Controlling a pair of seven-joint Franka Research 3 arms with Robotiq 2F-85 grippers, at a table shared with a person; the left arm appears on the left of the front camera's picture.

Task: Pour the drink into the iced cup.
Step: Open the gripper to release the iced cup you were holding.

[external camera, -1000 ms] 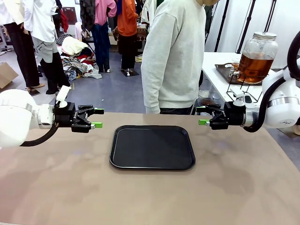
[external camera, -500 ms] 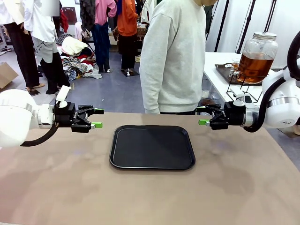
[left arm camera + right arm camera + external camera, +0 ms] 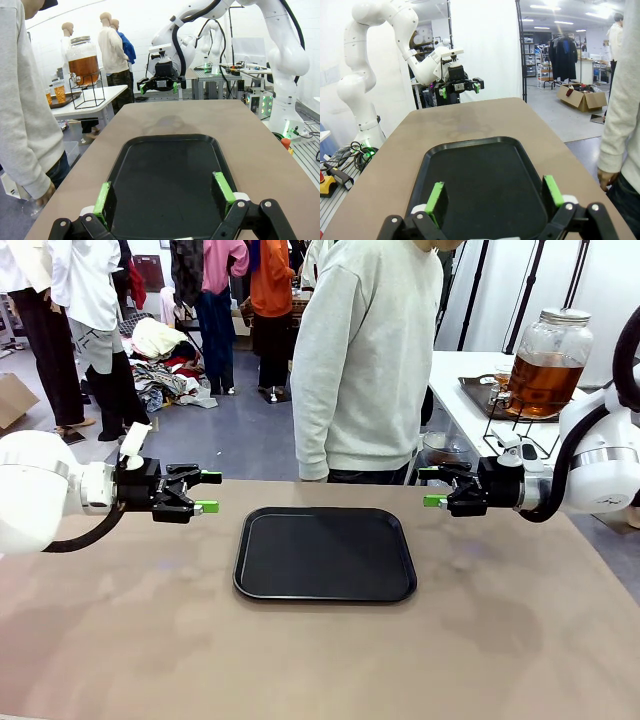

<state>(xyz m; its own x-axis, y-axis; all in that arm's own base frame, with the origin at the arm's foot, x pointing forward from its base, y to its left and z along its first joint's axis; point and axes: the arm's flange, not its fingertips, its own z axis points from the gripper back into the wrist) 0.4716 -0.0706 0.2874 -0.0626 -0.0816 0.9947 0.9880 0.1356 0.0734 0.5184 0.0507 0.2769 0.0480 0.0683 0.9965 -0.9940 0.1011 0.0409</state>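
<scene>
Nothing poured yet: my left gripper (image 3: 208, 492) and right gripper (image 3: 432, 487) hang wide and empty beside the bare tray (image 3: 325, 553), awaiting a cup.

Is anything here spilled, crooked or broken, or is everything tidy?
Nothing stands out. The black rectangular plastic tray lies flat and square between the left hand and right hand, both open, and the clear glass jar of amber drink stands upright on its side table.

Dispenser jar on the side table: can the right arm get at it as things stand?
Probably not easily. The jar stands on a wire stand on a separate white table behind the right gripper, whose open fingers point the other way, over the tray.
</scene>
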